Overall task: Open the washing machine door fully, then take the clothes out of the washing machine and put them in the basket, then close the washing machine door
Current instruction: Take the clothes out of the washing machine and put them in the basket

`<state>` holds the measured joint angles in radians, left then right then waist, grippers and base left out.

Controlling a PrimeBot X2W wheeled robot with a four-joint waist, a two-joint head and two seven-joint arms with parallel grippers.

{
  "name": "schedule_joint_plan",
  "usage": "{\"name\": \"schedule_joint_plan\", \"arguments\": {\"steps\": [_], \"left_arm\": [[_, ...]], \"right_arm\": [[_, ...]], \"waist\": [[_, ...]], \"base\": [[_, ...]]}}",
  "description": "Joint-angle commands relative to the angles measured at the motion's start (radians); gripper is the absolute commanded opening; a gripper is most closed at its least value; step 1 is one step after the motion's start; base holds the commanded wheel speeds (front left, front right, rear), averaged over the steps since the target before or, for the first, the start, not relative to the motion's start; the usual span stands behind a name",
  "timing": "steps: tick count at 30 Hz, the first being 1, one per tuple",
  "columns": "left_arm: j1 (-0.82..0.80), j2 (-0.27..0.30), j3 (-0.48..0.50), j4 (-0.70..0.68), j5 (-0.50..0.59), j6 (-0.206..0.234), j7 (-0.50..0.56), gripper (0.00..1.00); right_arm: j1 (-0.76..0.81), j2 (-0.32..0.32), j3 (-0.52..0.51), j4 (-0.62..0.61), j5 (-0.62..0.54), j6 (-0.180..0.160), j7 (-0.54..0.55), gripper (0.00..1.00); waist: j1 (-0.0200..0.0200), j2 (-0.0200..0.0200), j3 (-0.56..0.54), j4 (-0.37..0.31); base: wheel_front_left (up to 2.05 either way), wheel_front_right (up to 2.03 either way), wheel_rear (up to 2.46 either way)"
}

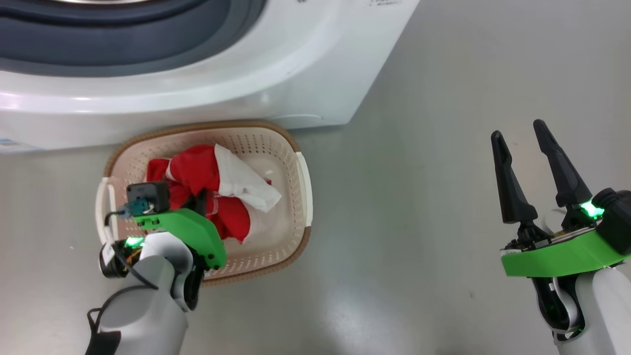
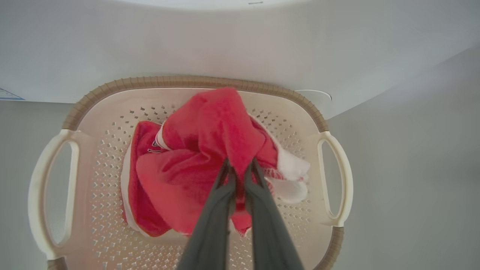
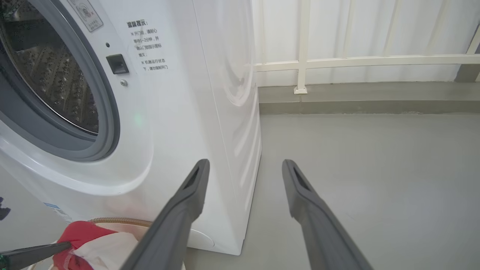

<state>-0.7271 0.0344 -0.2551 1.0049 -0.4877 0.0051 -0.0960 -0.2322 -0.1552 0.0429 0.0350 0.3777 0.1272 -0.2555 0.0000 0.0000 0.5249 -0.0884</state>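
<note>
Left tool [image 2: 240,165] pinches one red garment [image 2: 187,176] in basket [image 2: 187,81].

**Right end effector** [image 1: 516,129]: two long matte-black fingers [image 1: 510,187] taper to rounded tips, each rising from a narrow collar. In the right wrist view these fingers appear dark grey, with a recessed slot on the inner face near each tip. A bright green bracket [image 1: 557,259] caps the wrist beside a glowing green indicator light [image 1: 591,210]. The forearm shell [image 1: 599,305] is pale grey-white with black joint gaps.

**Left end effector** [image 2: 240,167]: a second green bracket [image 1: 197,231] shows two dark screw holes. It carries a black box-shaped camera module [image 1: 148,196] with a teal connector [image 1: 138,207]. A black cable [image 1: 140,280] trails along the pale left forearm [image 1: 143,315].
</note>
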Motion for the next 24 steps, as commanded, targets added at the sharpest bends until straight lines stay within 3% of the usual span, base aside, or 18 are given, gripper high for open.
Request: {"name": "schedule_joint_plan", "arguments": {"steps": [1, 6, 12, 13, 15, 16, 24], "left_arm": [[-0.011, 0.018, 0.017, 0.002, -0.011, -0.008, 0.002, 0.00], [-0.055, 0.016, -0.024, 0.116, -0.045, -0.032, 0.076, 0.00], [-0.082, 0.016, -0.091, 0.168, -0.097, -0.039, 0.082, 0.00], [-0.086, 0.016, -0.099, 0.168, -0.100, -0.032, 0.066, 0.07], [-0.091, 0.016, -0.117, 0.173, -0.106, -0.024, 0.043, 0.95], [-0.093, 0.016, -0.124, 0.174, -0.110, -0.019, 0.030, 1.00], [-0.081, 0.016, -0.187, 0.164, -0.124, -0.007, -0.097, 1.00]], "right_arm": [[-0.006, -0.013, 0.018, -0.023, 0.006, 0.003, -0.006, 1.00], [-0.023, -0.014, 0.024, -0.024, 0.013, 0.003, -0.006, 1.00], [-0.043, -0.014, 0.028, -0.022, 0.017, 0.003, -0.006, 1.00], [-0.044, -0.014, 0.027, -0.020, 0.017, 0.003, -0.006, 1.00], [-0.046, -0.015, 0.025, -0.016, 0.016, 0.003, -0.006, 1.00], [-0.047, -0.015, 0.024, -0.014, 0.016, 0.003, -0.006, 1.00], [-0.035, -0.019, 0.017, -0.001, 0.009, 0.003, -0.006, 1.00]], "waist": [[0.0000, 0.0000, 0.036, -0.023], [0.0000, 0.0000, 0.081, -0.035], [0.0000, 0.0000, 0.111, -0.038], [0.0000, 0.0000, 0.112, -0.036], [0.0000, 0.0000, 0.111, -0.031], [0.0000, 0.0000, 0.109, -0.029], [0.0000, 0.0000, 0.050, -0.002]], "base": [[0.00, 0.00, 0.00], [0.00, 0.00, 0.00], [0.00, 0.00, 0.00], [0.00, 0.00, 0.00], [0.00, 0.00, 0.00], [0.00, 0.00, 0.00], [0.00, 0.00, 0.00]]}}
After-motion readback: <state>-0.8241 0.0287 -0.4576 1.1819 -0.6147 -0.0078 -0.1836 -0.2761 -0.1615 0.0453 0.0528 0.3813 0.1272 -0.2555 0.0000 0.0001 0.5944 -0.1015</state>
